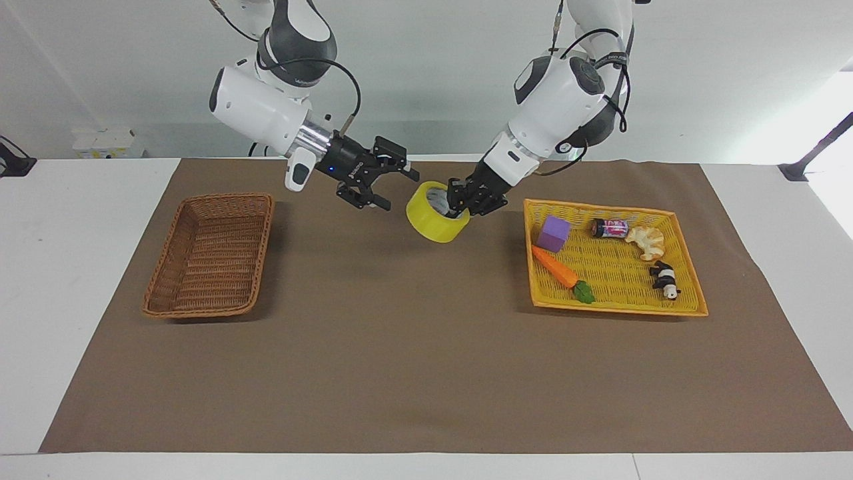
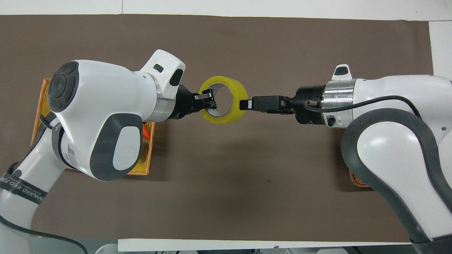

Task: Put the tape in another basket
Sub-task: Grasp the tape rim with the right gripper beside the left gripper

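Note:
The yellow tape roll [image 1: 436, 217] hangs above the brown mat in mid table, also seen in the overhead view [image 2: 236, 92]. My left gripper [image 1: 460, 203] is shut on the roll's wall, one finger inside the white core [image 2: 208, 102]. My right gripper [image 1: 398, 190] is open, its tips right at the roll's outer side toward the right arm's end [image 2: 244, 104]; I cannot tell whether they touch it. The brown wicker basket [image 1: 210, 253] stands empty at the right arm's end; in the overhead view only a sliver [image 2: 357, 180] shows under the right arm.
A flat yellow woven tray [image 1: 666, 215] at the left arm's end holds a purple cube [image 1: 554, 233], a toy carrot [image 1: 558, 268], a small can [image 1: 610, 229], a pastry-like piece [image 1: 646, 241] and a panda toy [image 1: 665, 280]. The left arm hides most of the tray [image 2: 39, 106] in the overhead view.

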`<state>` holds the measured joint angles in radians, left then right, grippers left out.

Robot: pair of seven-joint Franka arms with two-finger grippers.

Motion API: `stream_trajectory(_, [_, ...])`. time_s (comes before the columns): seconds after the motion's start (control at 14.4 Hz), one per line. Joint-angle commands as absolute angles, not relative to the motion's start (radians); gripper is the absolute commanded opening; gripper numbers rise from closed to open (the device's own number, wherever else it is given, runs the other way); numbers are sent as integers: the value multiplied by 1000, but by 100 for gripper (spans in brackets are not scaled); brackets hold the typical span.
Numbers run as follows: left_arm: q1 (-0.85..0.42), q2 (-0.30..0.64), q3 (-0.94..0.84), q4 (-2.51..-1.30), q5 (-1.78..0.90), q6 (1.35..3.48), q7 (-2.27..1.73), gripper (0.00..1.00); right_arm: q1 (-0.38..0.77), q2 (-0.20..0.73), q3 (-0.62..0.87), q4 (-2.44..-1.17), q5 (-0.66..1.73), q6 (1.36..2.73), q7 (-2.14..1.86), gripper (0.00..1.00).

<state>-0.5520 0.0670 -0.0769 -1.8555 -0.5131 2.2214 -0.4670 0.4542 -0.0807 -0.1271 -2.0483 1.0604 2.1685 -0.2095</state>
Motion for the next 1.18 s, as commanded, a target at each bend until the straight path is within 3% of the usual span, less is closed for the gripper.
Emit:
stream_trajectory(0.0, [-549,66,-74,-1838,-508,2187,-462,0,465,-86,-130,-2071,1095,2192,-177,100])
stream_trajectory(0.83, [-545,64,-74,-1839,-508,2184,-460,0,534,-66,-130,-2072,1109,2269,-44,100])
stream_trajectory(1.11, [-545,61,-74,-1848,-508,2184,-460,0,528,-66,-130,-2072,1109,2272,-48,95])
